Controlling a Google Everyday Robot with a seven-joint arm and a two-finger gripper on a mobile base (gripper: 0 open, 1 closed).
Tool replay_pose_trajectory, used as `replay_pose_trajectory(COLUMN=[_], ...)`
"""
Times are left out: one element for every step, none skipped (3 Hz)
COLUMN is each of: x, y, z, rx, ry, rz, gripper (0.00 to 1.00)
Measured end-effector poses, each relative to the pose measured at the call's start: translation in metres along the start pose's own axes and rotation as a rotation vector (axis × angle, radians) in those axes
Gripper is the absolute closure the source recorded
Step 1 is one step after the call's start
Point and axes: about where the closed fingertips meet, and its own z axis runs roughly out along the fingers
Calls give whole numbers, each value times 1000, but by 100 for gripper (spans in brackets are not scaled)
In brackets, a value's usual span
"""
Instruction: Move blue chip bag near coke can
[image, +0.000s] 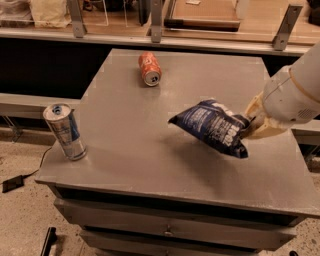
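My claw (248, 124) sits at the right side of the tabletop (150, 160), closed on the right end of the crinkled dark navy-blue foil chip bag with white lettering (212, 125). The cream-coloured fingers pinch the bag's edge, and the bulky white arm (295, 95) comes in behind them from the right edge of my view. The bag stretches leftward from the claw, its left tip raised above the grey surface with a shadow beneath it. Its lower right corner droops toward the tabletop, and I cannot tell whether it touches.

The short orange-red soda can with a silver top (150, 68) lies on its side near the far edge, left of centre, its top facing toward me. It is well apart from the bag, with bare tabletop between them.

A taller slim silver-and-blue can (65, 131) stands upright by the front left corner, far from both.
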Motion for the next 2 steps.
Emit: replay_pose_trajectory(x=[25,39], y=[-48,-78], z=[-37,-59], rx=[129,205], ry=[-12,-8], rz=[90,143], gripper=[100,100])
